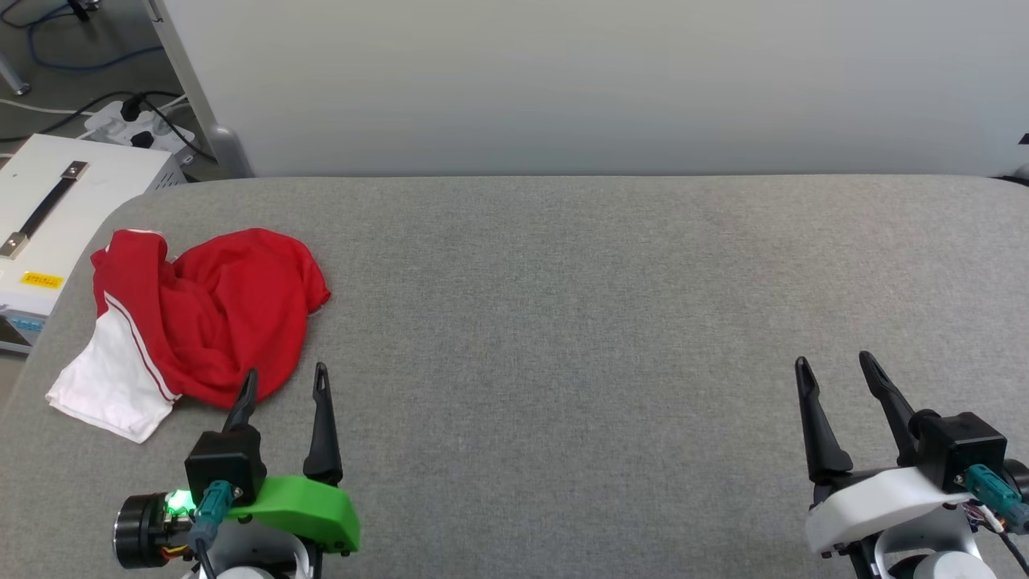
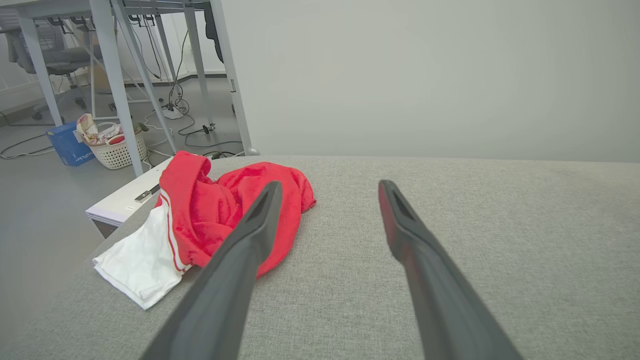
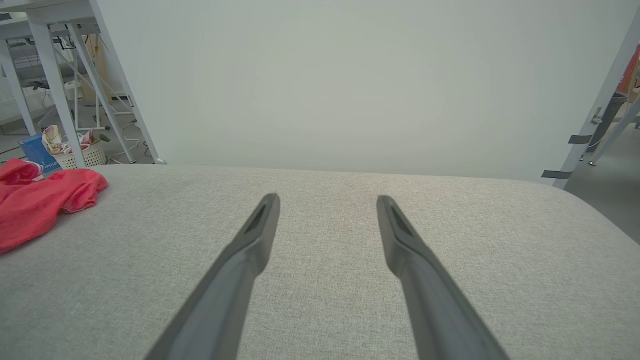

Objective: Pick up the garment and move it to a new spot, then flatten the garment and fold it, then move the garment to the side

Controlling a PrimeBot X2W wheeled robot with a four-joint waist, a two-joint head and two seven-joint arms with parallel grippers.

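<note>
The shirt [image 1: 225, 314] lies bunched at the left end of the grey padded table [image 1: 563, 322], near its left edge and just beyond the left gripper [image 1: 286, 370]. That gripper stands wide and holds nothing. In the head view its left finger's tip overlaps the shirt's near red edge, but I cannot tell whether it touches the cloth. Its other finger points at bare table beside the shirt. The right gripper [image 1: 833, 358], also spread wide with nothing in it, sits well apart over the table's right side. The shirt is a crumpled red heap with deep folds. One white sleeve, lined by a thin red-and-white stripe, lies spread flat toward the near left corner.
</note>
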